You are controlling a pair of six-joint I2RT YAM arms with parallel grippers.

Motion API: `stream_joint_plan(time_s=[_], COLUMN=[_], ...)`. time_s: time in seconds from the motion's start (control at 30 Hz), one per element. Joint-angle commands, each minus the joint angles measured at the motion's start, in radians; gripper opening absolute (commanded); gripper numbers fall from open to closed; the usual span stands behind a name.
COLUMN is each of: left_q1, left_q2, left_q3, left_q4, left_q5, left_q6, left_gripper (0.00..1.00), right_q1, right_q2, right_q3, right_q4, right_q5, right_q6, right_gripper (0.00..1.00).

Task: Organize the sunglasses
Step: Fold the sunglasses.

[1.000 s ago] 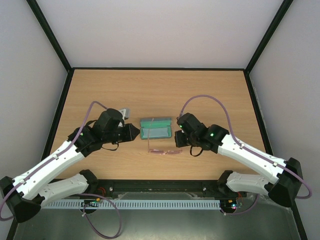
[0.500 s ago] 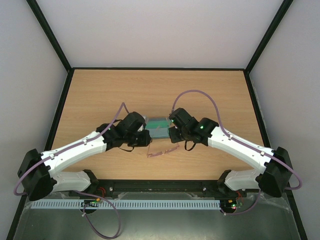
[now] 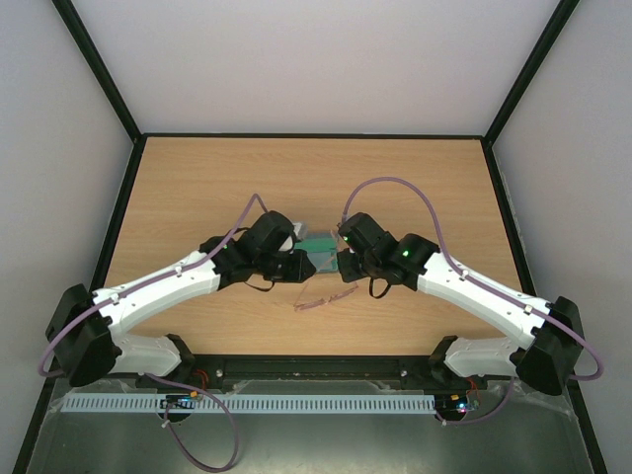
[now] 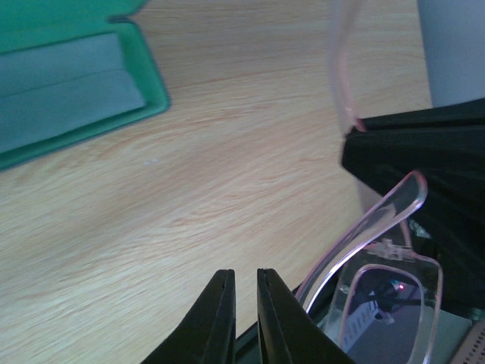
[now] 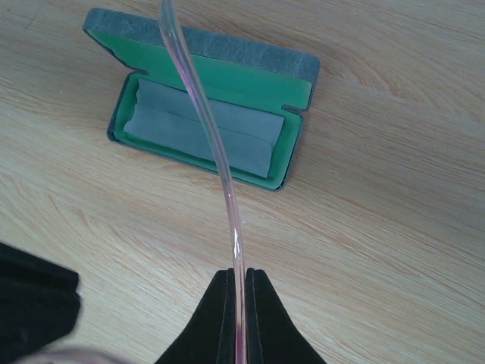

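Robot lab enclosure, plain white walls (image 3: 316, 59), black frame (image 3: 99, 67), wooden table (image 3: 197, 188)

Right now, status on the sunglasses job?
Right gripper shut on one arm of the sunglasses. Left gripper slightly open, empty, beside them. Case open, nothing in the way.

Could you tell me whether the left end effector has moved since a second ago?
Yes: the left end effector moved right, up to the open case.

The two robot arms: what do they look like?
Both the left arm and the right arm have white links with black joints. A thin lilac cable loops along each. The left gripper and the right gripper have slim black tapered fingers. A green light shows on the right wrist.
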Motion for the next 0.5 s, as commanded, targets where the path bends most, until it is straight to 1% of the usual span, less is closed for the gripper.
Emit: stream_joint_plan(time_s=[0.0,0.17,0.33,0.4,0.47], left_q1=[-0.052,-0.089,-0.090,-0.087,-0.087], left_q2=[0.057,0.072,0.049,0.034,0.035], left_q3=[0.045,0.043,0.030,0.023,0.020], left_q4=[0.062,0.083,0.078,0.090,0.118], left_q5=[0.058,0.070,0.063,0.076,0.109], left_q6=[0.010,0.003,0.008,0.009,0.007], left_gripper=[0.09,0.09,0.09,0.11,0.11], right_q1=[0.004,0.002,-0.010,-0.030,-0.062], right_q2=[-0.009,0.004,0.000,-0.014,-0.040], right_q3=[0.016,0.022,0.028,0.023,0.016], right_q4=[-0.040,-0.047,-0.063,-0.068,-0.061], right_q5=[0.018,0.022,0.051,0.065,0.041], right_q6=[-0.018,-0.014,0.000,0.010,0.015], right_gripper=[0.01,0.02,0.01,0.01,0.01])
